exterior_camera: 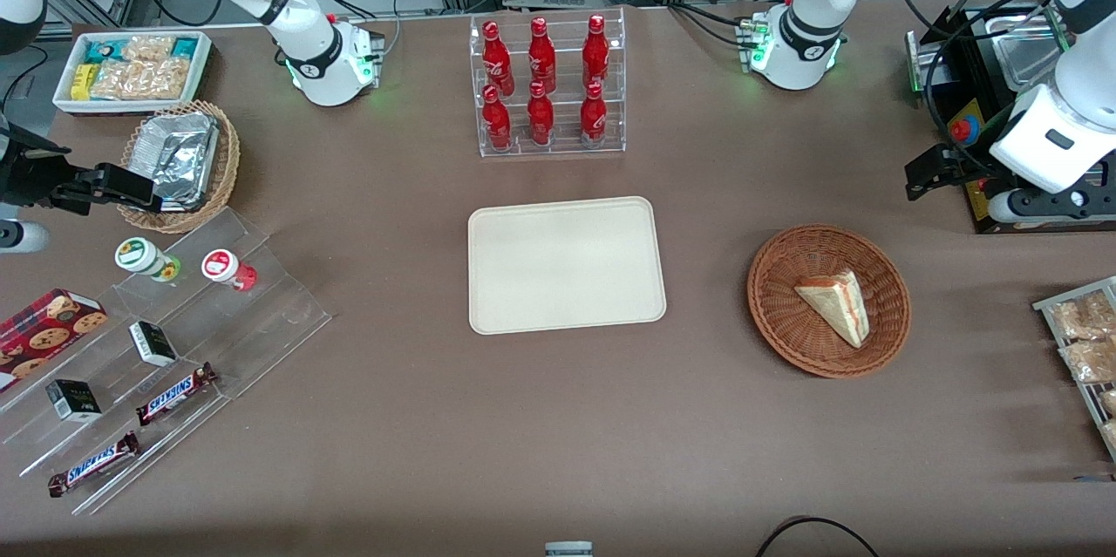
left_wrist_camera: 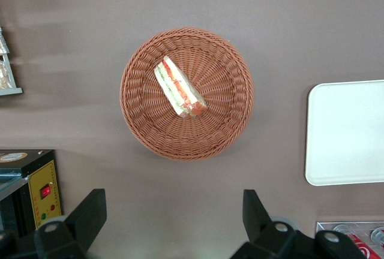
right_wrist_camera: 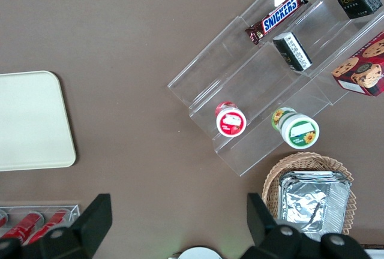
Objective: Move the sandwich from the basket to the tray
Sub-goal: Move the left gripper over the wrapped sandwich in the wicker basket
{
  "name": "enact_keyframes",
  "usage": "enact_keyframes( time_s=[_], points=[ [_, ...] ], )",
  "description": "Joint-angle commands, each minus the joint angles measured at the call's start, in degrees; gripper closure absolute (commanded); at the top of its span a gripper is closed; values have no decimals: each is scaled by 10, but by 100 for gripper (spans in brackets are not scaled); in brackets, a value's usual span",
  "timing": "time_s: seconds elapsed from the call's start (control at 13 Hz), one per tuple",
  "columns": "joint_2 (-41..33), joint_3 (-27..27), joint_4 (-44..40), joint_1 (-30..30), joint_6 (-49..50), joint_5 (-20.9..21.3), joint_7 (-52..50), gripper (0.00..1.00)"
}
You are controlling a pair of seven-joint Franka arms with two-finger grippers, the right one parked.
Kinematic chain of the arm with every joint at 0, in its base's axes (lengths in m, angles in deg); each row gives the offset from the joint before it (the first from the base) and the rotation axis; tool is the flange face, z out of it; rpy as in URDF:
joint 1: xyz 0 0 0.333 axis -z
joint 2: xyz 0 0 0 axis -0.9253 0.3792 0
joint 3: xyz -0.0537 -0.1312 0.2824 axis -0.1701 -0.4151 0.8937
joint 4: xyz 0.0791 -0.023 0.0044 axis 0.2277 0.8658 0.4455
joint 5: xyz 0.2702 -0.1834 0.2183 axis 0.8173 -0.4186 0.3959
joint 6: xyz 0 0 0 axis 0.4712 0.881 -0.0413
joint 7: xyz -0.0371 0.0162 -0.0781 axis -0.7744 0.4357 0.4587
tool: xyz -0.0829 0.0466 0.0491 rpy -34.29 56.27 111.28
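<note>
The sandwich [exterior_camera: 837, 304] [left_wrist_camera: 179, 88], a pale bread wedge with red and green filling along its cut edge, lies in the round reddish-brown wicker basket [exterior_camera: 785, 330] [left_wrist_camera: 222, 79]. The cream tray [exterior_camera: 567, 265] [left_wrist_camera: 348, 133] [right_wrist_camera: 30, 121] lies flat in the middle of the table beside the basket, with nothing on it. My left gripper [exterior_camera: 928, 172] [left_wrist_camera: 173, 198] hangs open and holds nothing. It is above the table, farther from the front camera than the basket, apart from the basket and toward the working arm's end.
A clear rack of red bottles [exterior_camera: 547, 86] stands farther from the front camera than the tray. A black box with a red button [exterior_camera: 968, 130] and a wire rack of snacks [exterior_camera: 1081, 348] sit at the working arm's end. An acrylic stepped display [exterior_camera: 174, 322], a foil-filled tan basket [exterior_camera: 179, 160] and a white snack bin [exterior_camera: 131, 69] occupy the parked arm's end.
</note>
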Motion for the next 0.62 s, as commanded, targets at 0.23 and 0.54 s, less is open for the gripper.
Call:
enact_keyframes(
  time_s=[0.23,0.54],
  points=[
    [4,13,1,7,5,-6,11,0],
    [23,14,52,5,-70,-4,3,0]
  ],
)
